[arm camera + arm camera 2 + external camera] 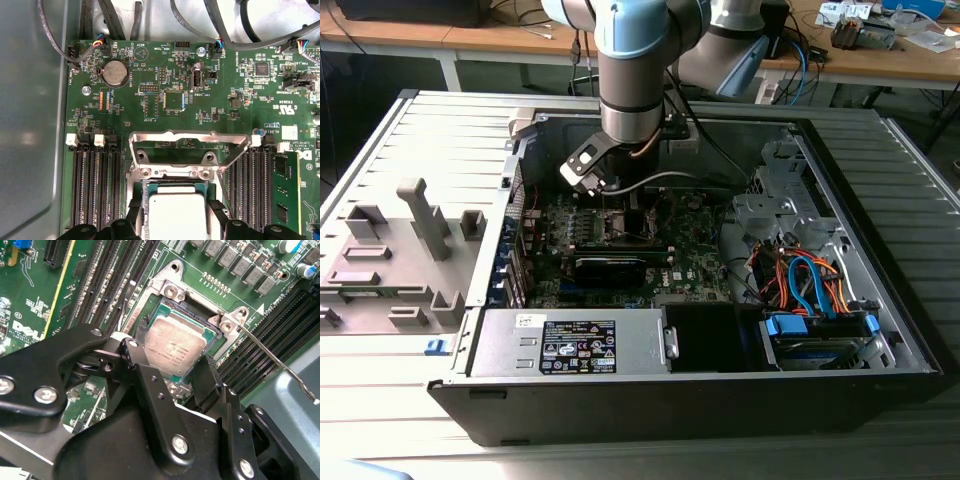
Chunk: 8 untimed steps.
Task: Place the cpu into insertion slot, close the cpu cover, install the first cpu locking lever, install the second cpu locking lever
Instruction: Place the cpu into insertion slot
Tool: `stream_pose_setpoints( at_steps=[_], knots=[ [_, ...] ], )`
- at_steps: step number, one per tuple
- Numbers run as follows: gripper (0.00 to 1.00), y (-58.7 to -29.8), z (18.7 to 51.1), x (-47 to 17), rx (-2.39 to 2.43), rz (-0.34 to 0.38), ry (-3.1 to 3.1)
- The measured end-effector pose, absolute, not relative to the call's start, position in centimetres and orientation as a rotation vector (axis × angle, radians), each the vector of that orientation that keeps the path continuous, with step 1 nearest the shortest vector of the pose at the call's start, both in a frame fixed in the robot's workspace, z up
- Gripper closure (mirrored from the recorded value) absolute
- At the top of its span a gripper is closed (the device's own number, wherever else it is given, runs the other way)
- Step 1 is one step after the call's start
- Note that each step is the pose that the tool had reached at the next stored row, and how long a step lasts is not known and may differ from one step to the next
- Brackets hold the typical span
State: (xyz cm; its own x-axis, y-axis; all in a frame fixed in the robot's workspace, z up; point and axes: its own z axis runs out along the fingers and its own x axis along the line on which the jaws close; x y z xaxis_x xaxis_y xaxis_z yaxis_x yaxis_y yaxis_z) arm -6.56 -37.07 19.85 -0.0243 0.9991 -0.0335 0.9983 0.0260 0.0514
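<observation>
Inside the opened computer case (880, 330), the arm (630, 80) reaches straight down over the green motherboard (165, 100). The gripper (175, 206) sits low over the socket, and its two black fingers (205, 375) bear against opposite edges of the cpu (175, 347), so it appears clenched on the chip rather than let go. The cpu lies silver face up within the dark frame of the insertion slot (159, 310), roughly level and square to it. Whether it is fully bedded on the contacts cannot be told while the fingers flank it. The first step therefore looks to be at its close: the chip is in the slot but not set free. The cpu cover (187, 137) stands raised on its hinge at the far side of the socket, its window open to the board behind, so it is not closed. One locking lever (280, 365) juts out beside the socket, swung clear and unlatched. By these signs the cover and both levers are left to do.
</observation>
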Motion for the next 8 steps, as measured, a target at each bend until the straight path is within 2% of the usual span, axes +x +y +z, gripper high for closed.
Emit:
stream_pose_setpoints(
  at_steps=[8],
  knots=[
    [0.38, -37.07, 19.85, -6.60, 2.158, 0.020, 2.199]
  ],
)
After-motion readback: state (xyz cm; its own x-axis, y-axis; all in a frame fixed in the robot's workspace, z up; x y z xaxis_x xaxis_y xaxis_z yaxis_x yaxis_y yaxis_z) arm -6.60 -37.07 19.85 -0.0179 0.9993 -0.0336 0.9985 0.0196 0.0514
